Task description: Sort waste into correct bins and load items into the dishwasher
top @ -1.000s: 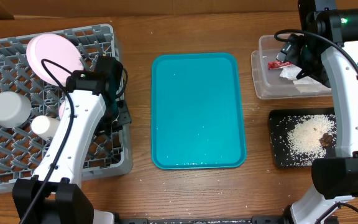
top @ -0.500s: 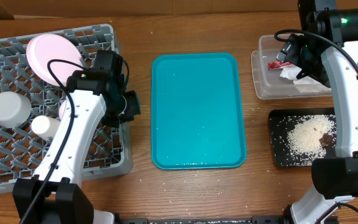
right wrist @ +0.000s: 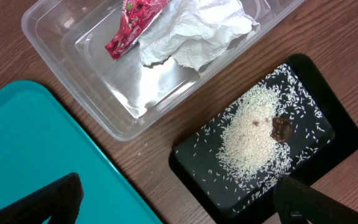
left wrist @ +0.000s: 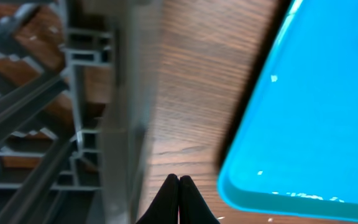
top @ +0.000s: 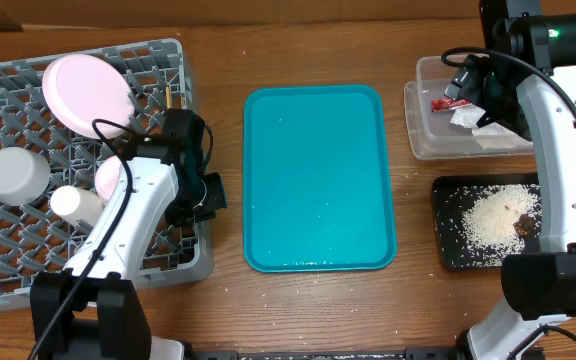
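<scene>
Overhead view
- Teal serving tray (top: 318, 180): one, bare, mid-table; every place below is given from it.
- Dish rack (top: 28, 250): one, grey lattice, just left of the teal serving tray.
- Large plate (top: 88, 90): one, pale pink, in the rack's far part, leaning.
- Smaller dish (top: 108, 178): one, in the rack, partly hidden by the left arm.
- Grey bowl (top: 16, 172): one, on the rack's side farthest from the tray.
- White cup (top: 73, 203): one, just beside the bowl.
- Clear tub (top: 423, 135): one, right of the tray at its far end.
- Black tray (top: 448, 250): one, right of the teal serving tray at its near end.
- Left gripper (top: 208, 193): over the strip between rack and teal serving tray.

Left wrist view
- Left gripper: fingertips pressed together, pinching nothing, above bare wood.
- Rack wall: left of the tips; the teal serving tray's corner lies to their right.
- White specks (left wrist: 272, 79): a few on the tray's surface.

Right wrist view
- Right gripper (right wrist: 179, 182): fingers spread wide, empty, high above the tub and black tray.
- Red wrapper (right wrist: 132, 28): one, in the tub; its print is too small to read.
- White napkin (right wrist: 197, 31): one, crumpled, touching the wrapper.
- Rice grains (right wrist: 253, 137): one heap plus scattered grains, in the black tray.
- Brown scrap (right wrist: 280, 129): one, at the heap's edge.
</scene>
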### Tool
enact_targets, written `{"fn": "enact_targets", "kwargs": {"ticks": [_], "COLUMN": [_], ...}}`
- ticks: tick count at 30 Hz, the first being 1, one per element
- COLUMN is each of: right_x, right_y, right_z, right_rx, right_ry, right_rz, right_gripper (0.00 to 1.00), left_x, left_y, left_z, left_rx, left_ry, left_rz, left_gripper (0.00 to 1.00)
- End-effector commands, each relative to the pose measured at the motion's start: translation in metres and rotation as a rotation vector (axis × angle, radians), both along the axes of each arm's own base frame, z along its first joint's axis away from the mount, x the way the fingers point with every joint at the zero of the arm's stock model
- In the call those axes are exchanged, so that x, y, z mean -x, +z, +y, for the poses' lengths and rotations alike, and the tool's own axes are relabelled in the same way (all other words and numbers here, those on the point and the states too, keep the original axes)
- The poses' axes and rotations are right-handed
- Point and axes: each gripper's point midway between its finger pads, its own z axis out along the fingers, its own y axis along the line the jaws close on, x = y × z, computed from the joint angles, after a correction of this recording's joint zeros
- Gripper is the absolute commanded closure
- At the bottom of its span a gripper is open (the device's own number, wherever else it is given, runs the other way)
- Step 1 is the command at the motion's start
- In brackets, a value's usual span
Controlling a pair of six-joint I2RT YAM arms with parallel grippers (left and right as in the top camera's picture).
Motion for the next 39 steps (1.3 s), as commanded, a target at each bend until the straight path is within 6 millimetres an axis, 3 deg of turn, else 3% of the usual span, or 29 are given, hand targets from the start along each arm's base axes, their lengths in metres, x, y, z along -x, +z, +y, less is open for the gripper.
{"fn": "enact_targets", "kwargs": {"ticks": [1,14,28,33,39], "right_x": [0.001,0.001,0.001,0.001,0.001], "right_y": [0.014,0.014,0.014,0.014,0.014], "right_z": [-0.001,-0.001,-0.001,-0.001,-0.001], "right_rx": [0.002,0.001,0.002,0.001,0.002], "right_ry": [0.005,0.006,0.006,0.006,0.005], "right_rz": [-0.042,-0.042,-0.042,-0.042,-0.042], "right_gripper": [0.00,0.00,0.00,0.00,0.00], "left_x": [0.007,0.020,0.006,-0.013,-0.039], "left_y": [-0.001,0.001,0.004,0.025,0.073], "left_z": [0.017,0.037,0.023,0.003,-0.016], "left_rx": [-0.107,-0.221,-0.144,-0.033,0.069], "left_ry": [0.041,0.106,0.108,0.033,-0.005], "left_rz": [0.025,0.070,0.024,-0.037,-0.141], "left_gripper": [0.96,0.96,0.96,0.96,0.96]}}
